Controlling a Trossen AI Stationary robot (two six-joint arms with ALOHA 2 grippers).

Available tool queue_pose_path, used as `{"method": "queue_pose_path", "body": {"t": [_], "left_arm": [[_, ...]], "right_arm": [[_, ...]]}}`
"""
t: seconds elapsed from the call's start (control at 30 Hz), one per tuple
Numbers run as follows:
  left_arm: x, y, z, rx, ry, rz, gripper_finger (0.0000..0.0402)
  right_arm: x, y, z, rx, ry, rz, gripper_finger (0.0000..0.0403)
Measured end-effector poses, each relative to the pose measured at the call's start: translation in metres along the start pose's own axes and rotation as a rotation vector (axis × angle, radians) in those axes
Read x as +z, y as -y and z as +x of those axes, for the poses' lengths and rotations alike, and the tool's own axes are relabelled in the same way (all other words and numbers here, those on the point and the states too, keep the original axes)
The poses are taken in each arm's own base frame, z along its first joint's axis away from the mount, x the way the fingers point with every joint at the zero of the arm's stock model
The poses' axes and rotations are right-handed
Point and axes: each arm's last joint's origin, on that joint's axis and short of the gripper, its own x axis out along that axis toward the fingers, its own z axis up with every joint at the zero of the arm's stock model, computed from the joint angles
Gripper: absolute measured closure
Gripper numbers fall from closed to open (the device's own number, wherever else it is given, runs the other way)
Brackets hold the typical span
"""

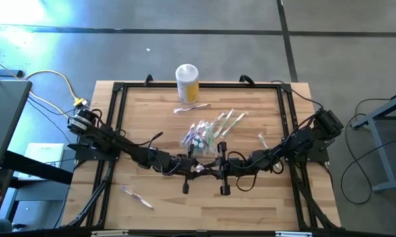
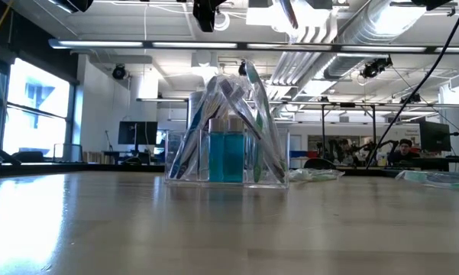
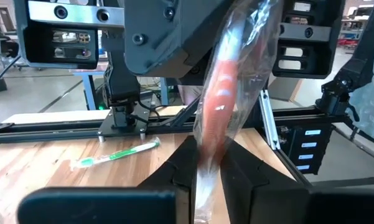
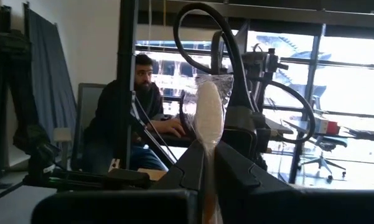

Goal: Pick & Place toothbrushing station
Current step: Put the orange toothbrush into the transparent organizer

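**Both grippers meet on one wrapped toothbrush at mid-table**

In the high view the two arms reach inward and meet just below the frame's centre. The left gripper (image 3: 206, 180) has its fingers pressed together on a wrapped toothbrush (image 3: 221, 93) with a reddish head, the crinkled wrapper rising between them. The right gripper (image 4: 206, 180) is likewise clamped on the same wrapped toothbrush, its pale end standing up between the fingers.

The toothbrushing station (image 2: 227, 156), a clear container filled with wrapped brushes, sits at the centre of the low view, on the table (image 1: 250, 204) just above the grippers. A yellow jar (image 1: 187, 83) stands at the table's top edge.
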Motion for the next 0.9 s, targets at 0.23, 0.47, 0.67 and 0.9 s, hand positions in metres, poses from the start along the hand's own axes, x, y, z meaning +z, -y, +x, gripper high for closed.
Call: {"method": "queue_pose_path", "body": {"t": [0.23,0.47,0.67,0.9], "left_arm": [[-0.001,0.0,0.0,0.004,-0.008,-0.005,0.0368],[-0.002,0.0,0.0,0.005,-0.022,0.0,0.0368],[0.002,-0.001,-0.004,0.005,-0.061,-0.005,0.0368],[0.011,-0.003,-0.012,0.011,-0.102,-0.014,0.0368]], "right_arm": [[-0.001,0.001,0.0,-0.069,-0.017,-0.006,0.0325],[0.0,-0.005,-0.004,-0.177,-0.046,-0.071,0.0247],[0.011,-0.031,-0.018,-0.259,-0.046,-0.252,0.0225],[0.025,-0.056,-0.035,-0.267,-0.017,-0.357,0.0227]]}}
